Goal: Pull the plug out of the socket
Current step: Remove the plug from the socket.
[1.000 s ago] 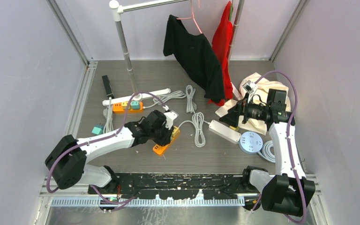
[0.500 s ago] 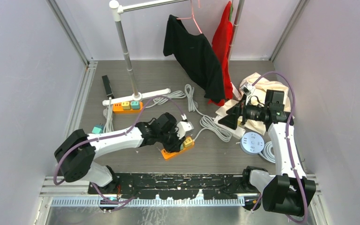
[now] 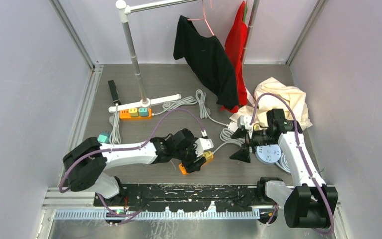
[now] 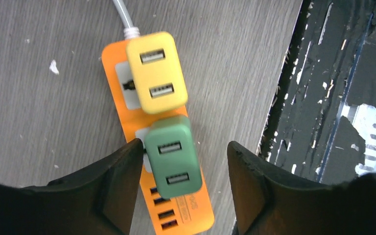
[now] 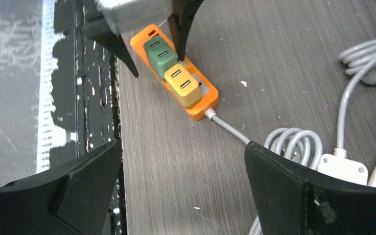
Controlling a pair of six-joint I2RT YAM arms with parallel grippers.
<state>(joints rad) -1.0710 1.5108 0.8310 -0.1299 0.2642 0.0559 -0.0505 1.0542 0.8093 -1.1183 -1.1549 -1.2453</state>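
Note:
An orange socket strip (image 4: 127, 103) lies on the grey table near its front edge, with a yellow plug (image 4: 152, 73) and a green plug (image 4: 171, 156) seated in it. My left gripper (image 4: 184, 144) is open and straddles the green plug: the left finger sits close against its side and the right finger stands well off. In the top view the left gripper (image 3: 199, 158) covers the strip (image 3: 183, 169). My right gripper (image 3: 239, 144) is open and empty just right of it. The right wrist view shows the strip (image 5: 198, 105) ahead of the right gripper (image 5: 183, 143).
A grey cable (image 5: 235, 129) runs from the strip to coils (image 3: 226, 137) and a white plug (image 5: 345, 166). A round white hub (image 3: 267, 153) lies under the right arm. The black rail (image 3: 194, 191) borders the front edge. Another orange strip (image 3: 135, 113), clothes rack (image 3: 132, 50) and cream cloth (image 3: 283, 99) stand farther back.
The left arm slid the orange strip rightward and nearer the front edge, then its jaws opened around the green plug. The right arm swung down from the white strip toward the orange one.

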